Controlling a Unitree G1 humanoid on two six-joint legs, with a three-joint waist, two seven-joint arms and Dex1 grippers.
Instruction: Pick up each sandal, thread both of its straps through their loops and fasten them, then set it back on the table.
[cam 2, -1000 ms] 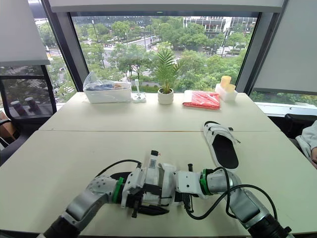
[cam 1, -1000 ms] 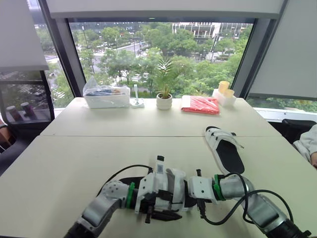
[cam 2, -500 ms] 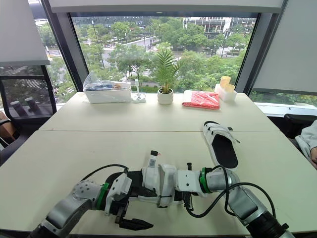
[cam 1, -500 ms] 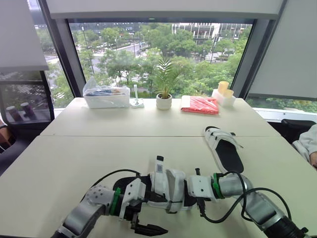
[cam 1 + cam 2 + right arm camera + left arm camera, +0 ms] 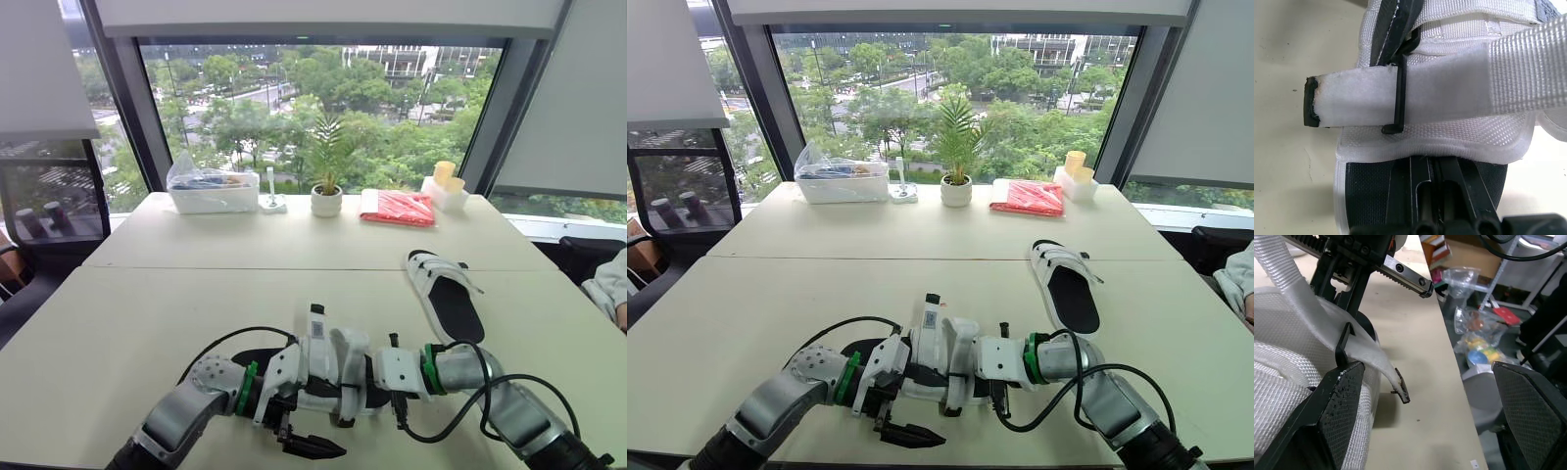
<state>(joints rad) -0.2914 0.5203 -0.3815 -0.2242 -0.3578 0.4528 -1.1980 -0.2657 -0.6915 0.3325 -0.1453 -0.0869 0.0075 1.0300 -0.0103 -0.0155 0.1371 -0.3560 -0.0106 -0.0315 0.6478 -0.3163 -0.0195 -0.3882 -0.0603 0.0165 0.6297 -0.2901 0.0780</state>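
Observation:
A white sandal [image 5: 338,367] with a black sole is near the table's front edge, between my two grippers. My right gripper [image 5: 370,380] is shut on its sole from the right. One strap [image 5: 1400,90] passes through its black loop [image 5: 1399,100], and its dark-tipped end [image 5: 1400,390] sticks out free. Another strap [image 5: 315,333] stands upright. My left gripper [image 5: 306,443] hangs open just in front of the sandal, one finger [image 5: 1339,416] close beside the threaded strap. A second white sandal [image 5: 446,294] lies flat on the table to the right.
Along the far edge by the window stand a clear box [image 5: 201,191] of items, a potted plant [image 5: 324,196], a red packet [image 5: 396,208] and yellow cups [image 5: 443,178]. A person's sleeve [image 5: 612,284] shows at the right edge. A seam [image 5: 196,269] crosses the table.
My left gripper came off the sandal, drew back toward the front-left, and has now moved in close again with its fingers open. The right gripper has kept the sandal still.

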